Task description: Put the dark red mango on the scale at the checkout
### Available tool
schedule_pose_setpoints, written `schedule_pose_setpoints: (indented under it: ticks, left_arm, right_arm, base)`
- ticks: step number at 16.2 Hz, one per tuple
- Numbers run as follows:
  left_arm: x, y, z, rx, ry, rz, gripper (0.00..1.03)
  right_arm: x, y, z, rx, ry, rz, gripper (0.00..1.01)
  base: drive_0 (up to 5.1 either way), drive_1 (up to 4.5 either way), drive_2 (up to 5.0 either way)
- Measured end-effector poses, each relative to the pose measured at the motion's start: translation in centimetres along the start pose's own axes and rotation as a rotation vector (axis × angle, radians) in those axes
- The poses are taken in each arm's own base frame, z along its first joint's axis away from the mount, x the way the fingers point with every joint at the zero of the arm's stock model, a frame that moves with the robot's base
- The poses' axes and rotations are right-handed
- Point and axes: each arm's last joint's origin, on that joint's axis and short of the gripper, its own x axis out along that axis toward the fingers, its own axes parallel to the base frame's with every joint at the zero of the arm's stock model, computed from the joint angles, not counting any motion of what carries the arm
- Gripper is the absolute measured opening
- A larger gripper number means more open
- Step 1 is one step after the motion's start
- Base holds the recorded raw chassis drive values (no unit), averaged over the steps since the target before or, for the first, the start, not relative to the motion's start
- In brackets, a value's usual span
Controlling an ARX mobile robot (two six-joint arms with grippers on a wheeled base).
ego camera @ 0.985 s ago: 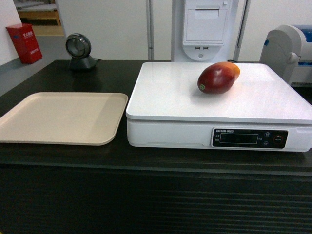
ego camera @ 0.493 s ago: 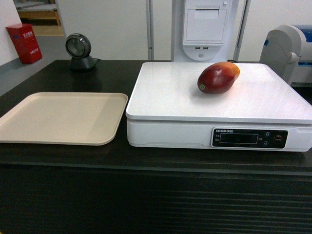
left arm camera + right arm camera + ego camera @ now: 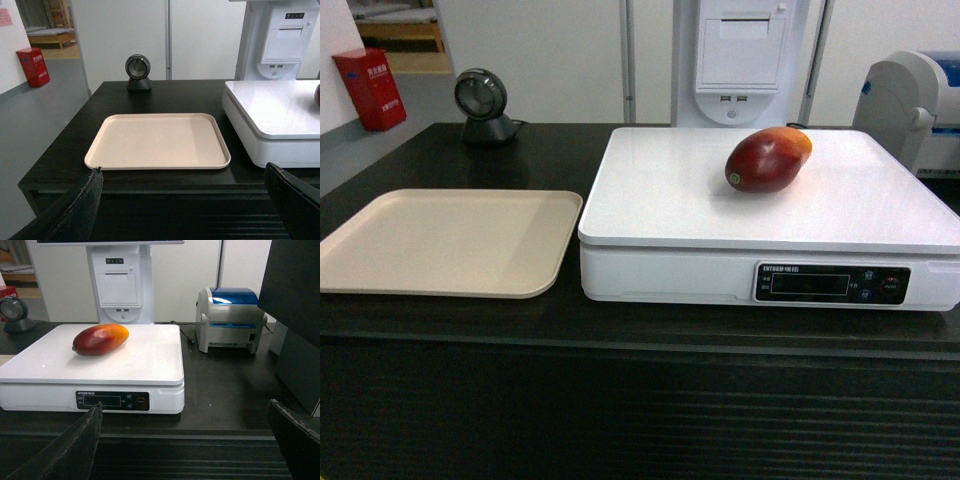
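On the checkout [image 3: 440, 320], both pincers [image 3: 185, 200] [image 3: 185, 440] gape wide, holding nothing.

Bare scale [image 3: 660, 190] platter surrounds the dark red mango [image 3: 768, 159]; nothing crowds it.

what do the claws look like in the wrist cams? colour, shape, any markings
Only the fingertips show. Left claw: two black, matte fingers tapering to thin tips with worn, pale edges. Right claw looks the same. No cables or markings visible. Neither arm appears in the head view.
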Motion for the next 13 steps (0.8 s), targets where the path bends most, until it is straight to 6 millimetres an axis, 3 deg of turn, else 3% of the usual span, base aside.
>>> schedule_pose_setpoints:
  ticks: [13]
  left_arm:
    - [0.00, 0.00, 0.00, 0.000, 0.000, 0.000, 0.98]
  right_arm:
    - [0.00, 0.00, 0.00, 0.000, 0.000, 0.000, 0.98]
  base:
    - [0.0, 0.00, 0.0]
